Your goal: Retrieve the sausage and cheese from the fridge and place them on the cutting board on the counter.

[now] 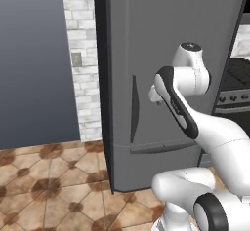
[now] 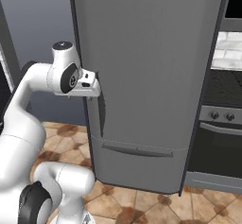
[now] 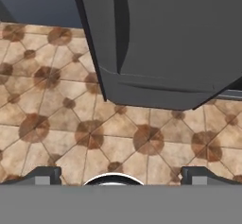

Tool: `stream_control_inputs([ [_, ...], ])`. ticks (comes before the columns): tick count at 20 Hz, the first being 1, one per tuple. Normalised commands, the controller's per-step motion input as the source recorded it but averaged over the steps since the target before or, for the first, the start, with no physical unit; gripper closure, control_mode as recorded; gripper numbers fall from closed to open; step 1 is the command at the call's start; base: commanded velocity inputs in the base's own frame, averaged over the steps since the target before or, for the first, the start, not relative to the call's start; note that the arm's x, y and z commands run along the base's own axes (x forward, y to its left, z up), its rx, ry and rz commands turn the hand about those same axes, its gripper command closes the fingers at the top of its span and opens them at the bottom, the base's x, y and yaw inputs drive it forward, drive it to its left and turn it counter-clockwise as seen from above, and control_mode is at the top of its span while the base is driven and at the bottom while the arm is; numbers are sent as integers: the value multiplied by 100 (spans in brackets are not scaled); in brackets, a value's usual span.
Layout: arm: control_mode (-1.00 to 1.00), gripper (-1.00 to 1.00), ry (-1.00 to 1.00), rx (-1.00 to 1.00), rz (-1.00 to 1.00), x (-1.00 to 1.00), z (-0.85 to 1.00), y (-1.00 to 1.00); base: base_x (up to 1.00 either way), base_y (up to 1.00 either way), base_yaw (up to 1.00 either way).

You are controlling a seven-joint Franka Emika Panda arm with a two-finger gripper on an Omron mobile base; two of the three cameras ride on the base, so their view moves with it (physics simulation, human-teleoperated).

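I'm at the opening step: fridge door shut, gripper fingers apart; next I must hook the handle at frame centre.

Glossy white rounded arm segments; dark joint bands; black-capped base joint.

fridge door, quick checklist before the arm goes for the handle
1. Fridge door shut, so it must be opened first: ok, closed in both base views.
2. Handle in sight and unobstructed: ok, a vertical bar near the door's left edge.
3. Gripper open: ok, its tips stand wide apart in the hand view.
4. Gripper empty: ok, nothing between the tips.
5. Gripper lined up with the handle: cannot tell; it is near the handle's top, contact unclear.
6. Floor in front of the fridge free of things: ok.
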Motion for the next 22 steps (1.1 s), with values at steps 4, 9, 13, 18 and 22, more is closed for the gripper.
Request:
stream_control_inputs([
  [4,-100,-100,-21,0,0,27,-48,6,0,0,0],
  [9,-100,-100,-5,4,0,48,-38,3,0,0,0],
  [13,-100,-100,0,11,5,53,-33,0,0,0,0],
  [18,-100,-100,-3,9,8,60,-25,3,0,0,0],
  [22,-100,-100,0,0,1,65,-12,11,0,0,0],
])
